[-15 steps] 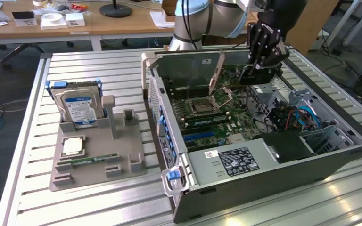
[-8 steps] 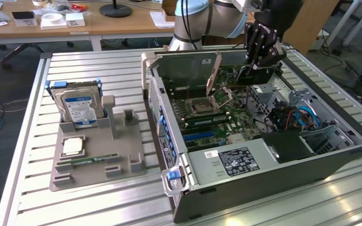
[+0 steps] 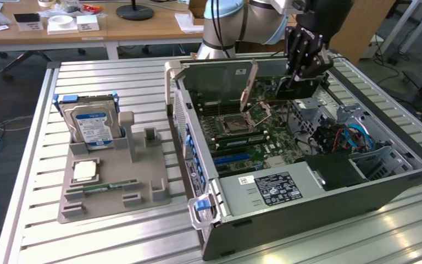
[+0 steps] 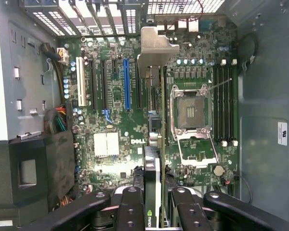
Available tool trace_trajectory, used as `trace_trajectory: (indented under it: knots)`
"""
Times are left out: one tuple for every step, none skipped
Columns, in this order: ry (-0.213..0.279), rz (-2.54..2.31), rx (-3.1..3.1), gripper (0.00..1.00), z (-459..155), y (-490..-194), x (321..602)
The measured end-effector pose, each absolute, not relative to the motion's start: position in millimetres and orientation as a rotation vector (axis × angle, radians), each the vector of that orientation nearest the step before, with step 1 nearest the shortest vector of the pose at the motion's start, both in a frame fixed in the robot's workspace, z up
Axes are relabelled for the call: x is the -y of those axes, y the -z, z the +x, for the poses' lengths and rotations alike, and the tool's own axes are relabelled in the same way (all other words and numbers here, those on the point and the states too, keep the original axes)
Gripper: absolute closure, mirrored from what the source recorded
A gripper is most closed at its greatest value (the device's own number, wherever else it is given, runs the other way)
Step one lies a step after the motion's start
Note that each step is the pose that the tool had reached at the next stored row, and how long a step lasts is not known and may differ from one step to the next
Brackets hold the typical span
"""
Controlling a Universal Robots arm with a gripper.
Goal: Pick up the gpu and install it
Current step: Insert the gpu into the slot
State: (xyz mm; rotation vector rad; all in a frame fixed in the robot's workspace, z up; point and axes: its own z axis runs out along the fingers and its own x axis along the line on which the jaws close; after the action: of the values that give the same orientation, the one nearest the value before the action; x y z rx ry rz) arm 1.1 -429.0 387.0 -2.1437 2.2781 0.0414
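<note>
The gpu (image 4: 153,185) is showing a matt silvery metal bracket (image 4: 156,48). The end effector (image 4: 160,209) is presenting smooth, slightly glossy black surfaces. The counter (image 3: 108,77) is displaying ribbed bare metal with a dull sheen.

one gpu (image 4: 156,48), one hard drive (image 3: 92,125), one processor chip (image 3: 85,170), one gray parts tray (image 3: 116,204), one open computer case (image 3: 328,212)

Thin gpu (image 4: 156,62) edge-on over motherboard (image 4: 116,126)

Slotted aluminium table (image 3: 123,82), ribbed top. Directly on it: open desktop computer case (image 3: 306,220) lying on its side, toward the exterior view's right; grey plastic parts holder (image 3: 108,210) just beside it, exterior view's left.
</note>
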Motion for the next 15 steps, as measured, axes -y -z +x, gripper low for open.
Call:
trace_trajectory:
  knots:
    - [-0.041,-2.144,-2.278,0.73,0.6,-387.0,429.0]
    - [-0.041,-2.144,-2.278,0.73,-0.1,-387.0,429.0]
    - [-0.041,-2.144,-2.278,0.73,-1.1,-386.9,429.0]
    - [-0.041,-2.144,-2.278,0.73,-2.0,-386.9,429.0]
    - [-0.041,-2.144,-2.278,0.73,-3.0,-386.9,429.0]
    - [-0.041,-2.144,-2.278,0.73,-3.8,-386.9,429.0]
    - [-0.041,-2.143,-2.278,0.73,-4.4,-386.9,429.0]
    - [-0.041,-2.143,-2.278,0.73,-4.6,-386.9,428.9]
    - [-0.041,-2.144,-2.278,0.73,-4.6,-386.9,428.9]
    - [-0.041,-2.144,-2.277,0.73,-4.6,-386.9,429.0]
    - [-0.041,-2.144,-2.277,0.73,-4.6,-386.9,428.9]
    - [-0.041,-2.144,-2.278,0.73,-4.6,-386.9,428.9]
    - [-0.041,-2.144,-2.278,0.73,-4.6,-386.9,428.9]
    - [-0.041,-2.144,-2.278,0.73,-4.6,-386.9,428.9]
    - [-0.041,-2.144,-2.277,0.73,-4.7,-386.9,428.9]
